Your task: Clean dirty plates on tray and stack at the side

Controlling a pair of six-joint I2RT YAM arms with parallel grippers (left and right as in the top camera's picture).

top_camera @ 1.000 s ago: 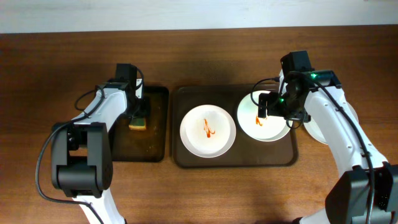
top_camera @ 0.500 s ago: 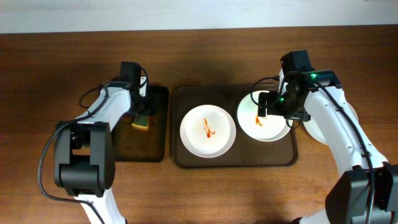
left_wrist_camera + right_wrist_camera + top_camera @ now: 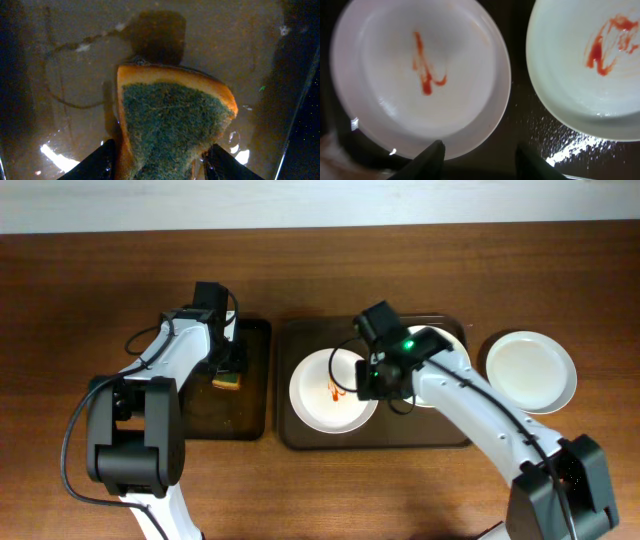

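Note:
Two dirty plates lie on the dark brown tray [image 3: 290, 435]. The left plate [image 3: 333, 390] [image 3: 420, 75] has an orange-red smear in its middle. The right plate [image 3: 452, 338] [image 3: 590, 65] is mostly hidden under my right arm in the overhead view. My right gripper [image 3: 365, 383] [image 3: 480, 157] hangs open over the gap between them, with its left fingertip [image 3: 432, 155] over the left plate's rim and nothing held. My left gripper [image 3: 230, 368] [image 3: 160, 165] is shut on the green-and-yellow sponge [image 3: 227, 382] [image 3: 170, 125], which is pinched from both sides.
The sponge sits over a narrow black tray [image 3: 200, 415], wet in the left wrist view, left of the brown tray. A plain white plate [image 3: 530, 370] rests on the wooden table to the right of the brown tray.
My right arm has swung left from the right plate to the gap between the two plates, uncovering the white plate on the table. Its jaws have narrowed. My left gripper stays at the sponge.

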